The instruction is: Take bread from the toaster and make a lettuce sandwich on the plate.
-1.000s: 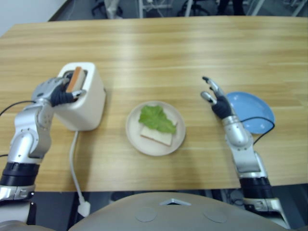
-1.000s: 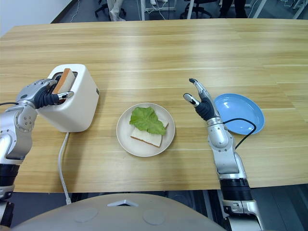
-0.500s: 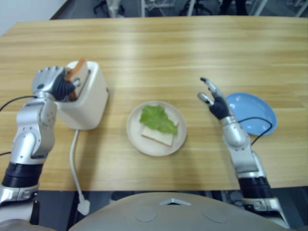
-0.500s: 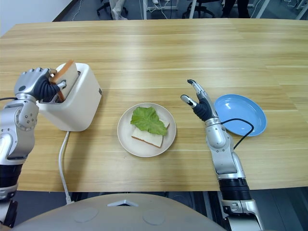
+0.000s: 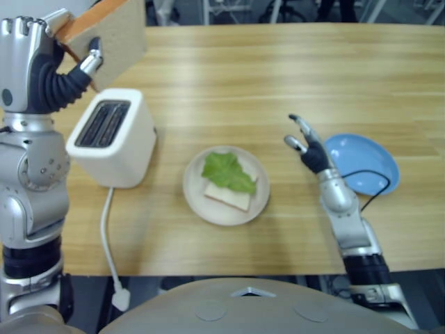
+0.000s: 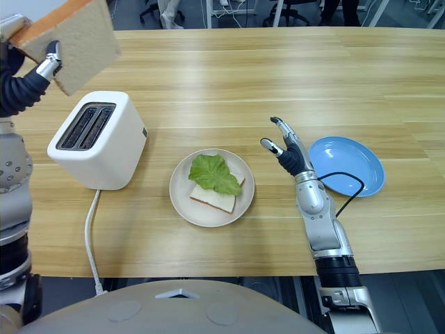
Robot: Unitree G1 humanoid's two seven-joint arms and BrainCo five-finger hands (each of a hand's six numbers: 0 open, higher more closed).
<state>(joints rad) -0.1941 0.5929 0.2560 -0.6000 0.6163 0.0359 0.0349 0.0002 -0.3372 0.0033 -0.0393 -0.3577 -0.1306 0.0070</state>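
My left hand (image 5: 31, 66) is raised high above the white toaster (image 5: 111, 137) and shut on a slice of bread (image 5: 115, 38) with a brown crust. The toaster's two slots look empty. To its right the beige plate (image 5: 195, 198) carries a bread slice (image 5: 229, 197) with a lettuce leaf (image 5: 226, 172) lying on top. My right hand (image 5: 306, 142) hovers open above the table, right of the plate and just left of a blue plate (image 5: 365, 163).
The toaster's white cord (image 5: 108, 243) runs down to the table's front edge. A black cable (image 5: 372, 191) curls by the blue plate. Bare wooden table (image 5: 278, 62) stretches behind the plates. Chairs stand beyond the far edge.
My left hand has pulled the bread slice out of the toaster and lifted it well above it. The right hand has barely shifted.
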